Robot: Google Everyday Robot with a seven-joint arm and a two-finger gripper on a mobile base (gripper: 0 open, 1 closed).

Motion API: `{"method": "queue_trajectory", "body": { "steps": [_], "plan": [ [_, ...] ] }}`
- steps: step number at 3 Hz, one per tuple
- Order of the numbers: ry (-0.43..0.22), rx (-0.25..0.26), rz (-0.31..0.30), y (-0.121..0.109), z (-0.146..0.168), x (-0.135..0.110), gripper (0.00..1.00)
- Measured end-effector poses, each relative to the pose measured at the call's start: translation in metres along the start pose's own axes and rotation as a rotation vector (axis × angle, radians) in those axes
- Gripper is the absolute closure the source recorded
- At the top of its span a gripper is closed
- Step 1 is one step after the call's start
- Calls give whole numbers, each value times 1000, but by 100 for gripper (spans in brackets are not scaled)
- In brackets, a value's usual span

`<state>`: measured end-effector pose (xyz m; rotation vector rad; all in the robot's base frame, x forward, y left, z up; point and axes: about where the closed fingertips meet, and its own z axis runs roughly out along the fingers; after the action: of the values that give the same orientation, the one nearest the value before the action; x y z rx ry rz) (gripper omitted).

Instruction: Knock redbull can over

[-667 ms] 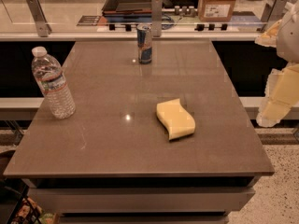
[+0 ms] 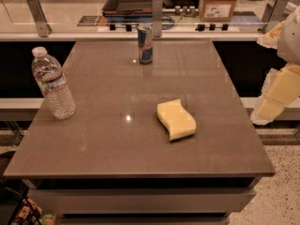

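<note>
Redbull can (image 2: 145, 43) stood upright near the far edge of the table (image 2: 93, 149), about mid-width. Gripper (image 2: 271, 104) hung off the table's right side, well apart from the can; it was open. Judged best: push sideways high on the can, keeping clear of sponge (image 2: 176, 120) and bottle (image 2: 53, 84).

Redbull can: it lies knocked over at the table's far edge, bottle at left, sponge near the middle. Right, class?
No. The camera view shows the can standing upright at the far edge of the table; bottle and sponge are as stated. The gripper hangs beyond the table's right side.
</note>
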<state>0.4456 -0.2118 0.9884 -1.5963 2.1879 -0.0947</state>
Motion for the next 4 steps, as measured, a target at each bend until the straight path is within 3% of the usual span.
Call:
{"method": "queue_trajectory", "body": {
  "steps": [2,4],
  "plan": [
    [-211,10,157,-26,31,-19,0],
    [-410,141,194,-64,51,-57,0]
  ]
}}
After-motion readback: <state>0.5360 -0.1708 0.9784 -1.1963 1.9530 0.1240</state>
